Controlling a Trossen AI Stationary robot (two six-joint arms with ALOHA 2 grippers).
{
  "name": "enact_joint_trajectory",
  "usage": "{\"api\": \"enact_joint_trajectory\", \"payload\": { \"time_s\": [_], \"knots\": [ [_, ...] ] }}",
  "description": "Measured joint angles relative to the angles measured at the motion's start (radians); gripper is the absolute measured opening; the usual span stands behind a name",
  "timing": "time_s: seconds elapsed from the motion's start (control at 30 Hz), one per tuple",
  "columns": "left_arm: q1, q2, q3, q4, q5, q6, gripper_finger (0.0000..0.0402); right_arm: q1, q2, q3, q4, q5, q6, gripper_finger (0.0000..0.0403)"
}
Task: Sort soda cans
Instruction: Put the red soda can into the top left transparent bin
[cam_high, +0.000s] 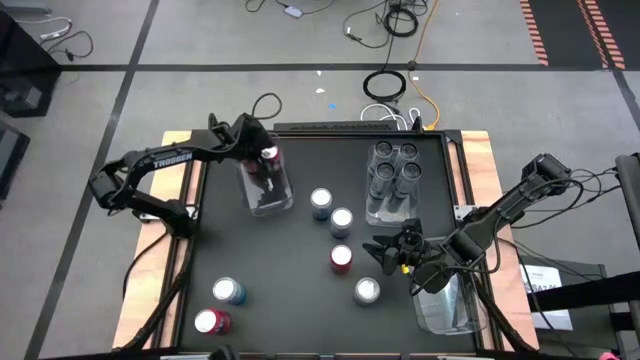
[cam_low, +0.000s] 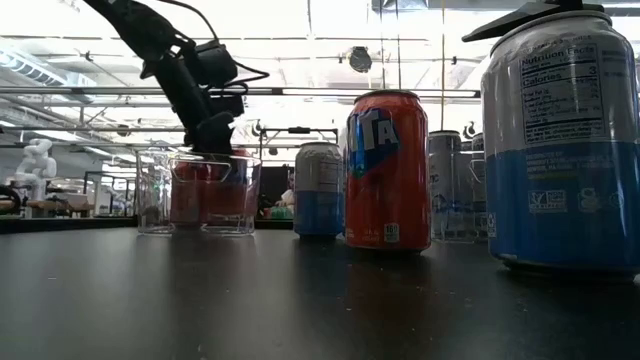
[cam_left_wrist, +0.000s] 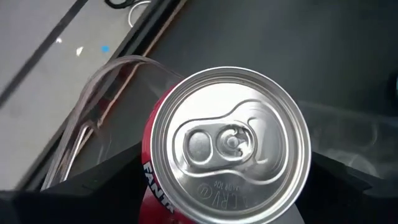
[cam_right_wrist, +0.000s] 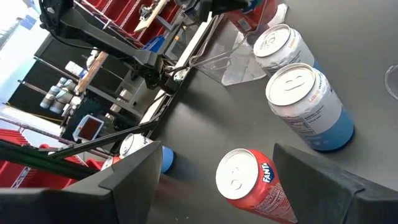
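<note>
1. Nearest the table's front edge I see a red can (cam_high: 212, 322) and a blue-and-silver can (cam_high: 229, 291); both stand upright, long axes vertical, tops up.
2. Right gripper (cam_high: 385, 252) hovers above the mat, jaws spread, holding nothing; a red can (cam_high: 341, 259) stands beside it, a silver-topped can (cam_high: 367, 291) just nearer.
3. Two blue-and-silver cans (cam_high: 322, 202) stand upright mid-mat.
4. Left gripper (cam_high: 262, 160) sits over the left clear tray (cam_high: 270, 201), fingers (cam_left_wrist: 106, 180) spread either side of an upright red can (cam_left_wrist: 227, 149); contact is probably kept, though the can's lid hides the pads.
5. Dark grey cans (cam_high: 394, 167) fill the far tray (cam_high: 385, 212); their lower bodies are hard to make out.
</note>
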Motion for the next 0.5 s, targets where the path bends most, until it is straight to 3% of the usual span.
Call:
{"api": "enact_joint_trajectory", "payload": {
  "time_s": [0.23,0.5],
  "knots": [
    [-0.002,0.003,-0.002,-0.003,-0.003,0.149,0.0343,0.000,0.000,0.000,0.000,0.000,0.015,0.0297],
    [-0.001,0.024,-0.006,0.011,0.002,0.178,0.0344,0.000,0.000,0.000,0.000,0.000,0.015,0.0297]
  ]
}}
